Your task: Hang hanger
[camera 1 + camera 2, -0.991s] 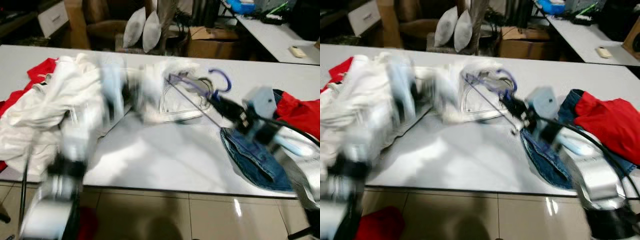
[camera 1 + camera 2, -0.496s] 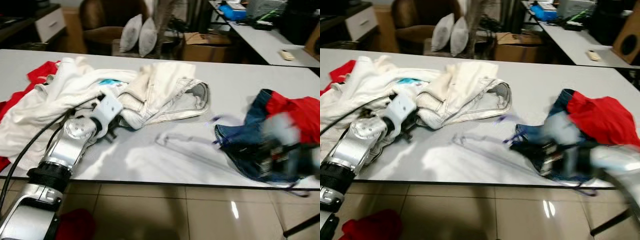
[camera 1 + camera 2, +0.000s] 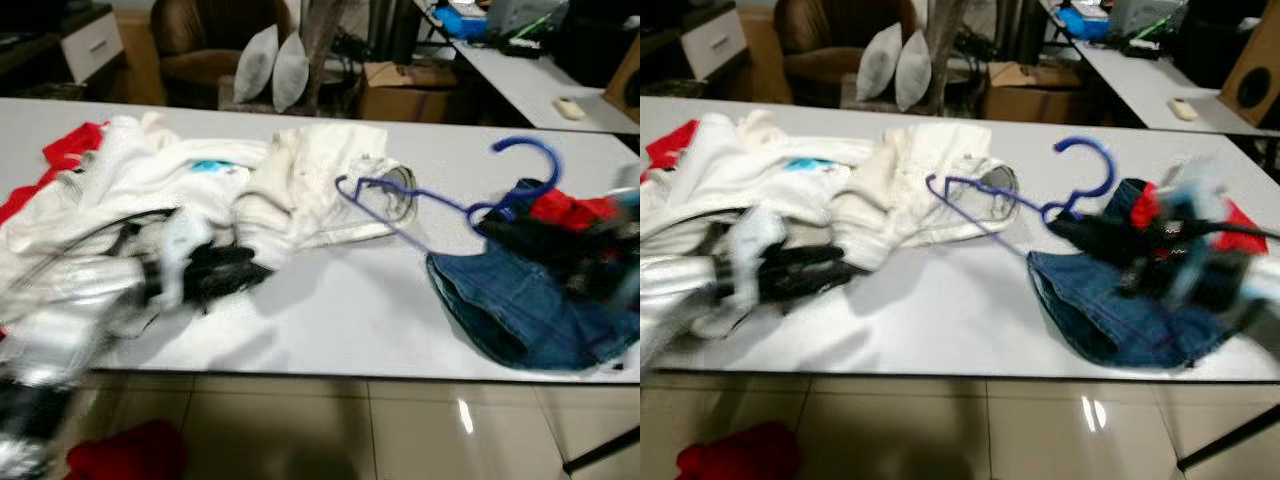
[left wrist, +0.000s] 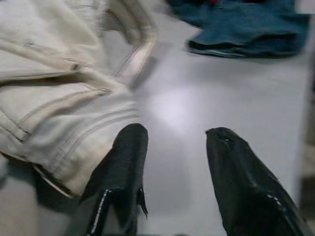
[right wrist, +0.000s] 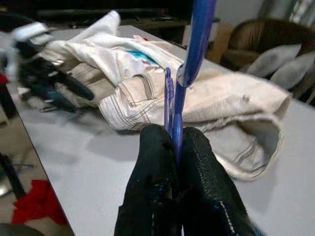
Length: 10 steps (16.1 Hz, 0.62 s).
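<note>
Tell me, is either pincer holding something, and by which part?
Yes. The right pincer is shut on the blue hanger, pinching it at the neck just below the hook. The left pincer is open and holds nothing, beside the white jeans.

Blue hanger (image 3: 440,195) was held up over white table (image 3: 340,320), btwn cream jeans (image 3: 320,190) & denim pile (image 3: 520,310). Left gripper (image 3: 225,272) blurred, just beside the jeans.
</note>
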### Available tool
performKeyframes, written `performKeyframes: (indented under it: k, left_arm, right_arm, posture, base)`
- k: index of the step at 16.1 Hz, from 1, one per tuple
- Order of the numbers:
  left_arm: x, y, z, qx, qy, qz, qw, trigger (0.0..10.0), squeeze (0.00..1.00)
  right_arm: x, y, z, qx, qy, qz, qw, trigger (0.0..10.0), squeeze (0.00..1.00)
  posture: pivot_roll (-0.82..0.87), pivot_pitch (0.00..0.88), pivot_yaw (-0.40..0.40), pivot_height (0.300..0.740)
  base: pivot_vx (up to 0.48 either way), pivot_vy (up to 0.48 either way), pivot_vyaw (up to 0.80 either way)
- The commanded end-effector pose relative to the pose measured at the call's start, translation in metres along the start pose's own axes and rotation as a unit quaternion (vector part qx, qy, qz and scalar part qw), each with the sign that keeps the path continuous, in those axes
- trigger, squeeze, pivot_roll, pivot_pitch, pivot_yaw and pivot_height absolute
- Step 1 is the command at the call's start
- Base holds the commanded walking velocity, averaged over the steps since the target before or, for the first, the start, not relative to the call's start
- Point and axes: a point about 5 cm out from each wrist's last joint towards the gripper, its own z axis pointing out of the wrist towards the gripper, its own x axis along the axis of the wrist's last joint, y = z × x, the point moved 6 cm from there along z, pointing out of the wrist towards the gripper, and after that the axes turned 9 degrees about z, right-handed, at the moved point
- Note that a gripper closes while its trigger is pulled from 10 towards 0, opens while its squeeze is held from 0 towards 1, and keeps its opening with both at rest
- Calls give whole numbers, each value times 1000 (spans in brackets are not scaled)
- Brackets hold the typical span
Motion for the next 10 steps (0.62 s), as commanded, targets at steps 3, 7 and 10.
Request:
performKeyframes:
  k: [3, 7, 10]
  left_arm:
    - [55, 9, -25, -9, 81, 9, 997, 10000, 1000]
    - [99, -40, -26, 170, 168, -25, 971, 10000, 0]
    - [71, -33, 12, 263, 157, -52, 951, 10000, 0]
  right_arm:
    - [-6, -2, 24, -57, 30, 25, 998, 10000, 0]
    - [8, 21, 53, -185, 117, 46, 975, 10000, 0]
    - [8, 20, 59, -252, 157, 49, 954, 10000, 0]
  posture:
    - [-170, 0, -49, 740]
    - [-139, 0, -83, 740]
    - [-150, 0, -73, 740]
  base:
    - [0, 0, 0]
    - [0, 0, 0]
    - [0, 0, 0]
